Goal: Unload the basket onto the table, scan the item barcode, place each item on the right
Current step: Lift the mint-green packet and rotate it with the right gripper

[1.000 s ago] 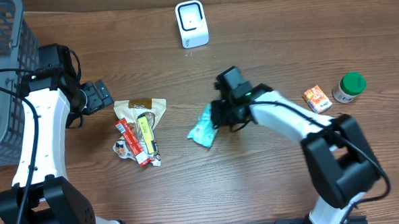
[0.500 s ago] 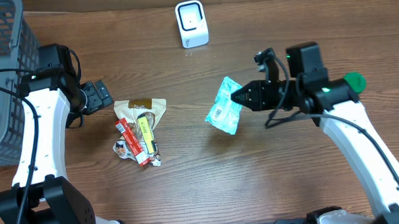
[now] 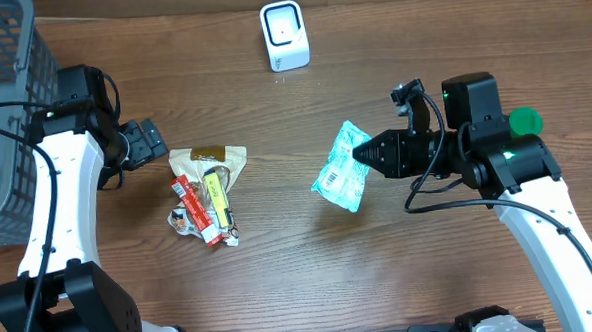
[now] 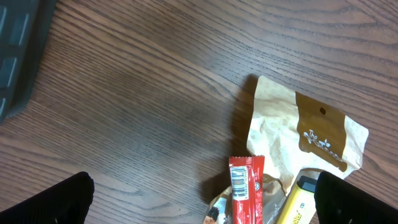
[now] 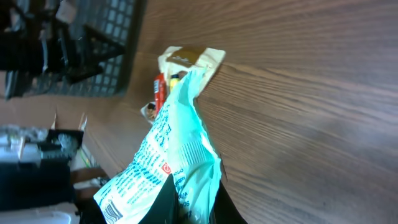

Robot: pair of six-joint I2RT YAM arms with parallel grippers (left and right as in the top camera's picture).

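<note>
My right gripper (image 3: pixel 364 154) was clamped on the teal packet (image 3: pixel 338 174) — light, limp, crinkly — at its right-hand seam.

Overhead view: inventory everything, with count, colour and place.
scanner: 1, white, top centre
teal packet: 1, teal, right of centre
tan pouch: 1, tan and brown, left of centre
red bar: 1, red, at pouch's lower edge
yellow pack: 1, yellow, beside red bar
green lid: 1, green, far right, partly hidden
basket: 1, grey, left edge
left gripper: black, open, beside pouch
right gripper: black, shut on teal packet
</note>
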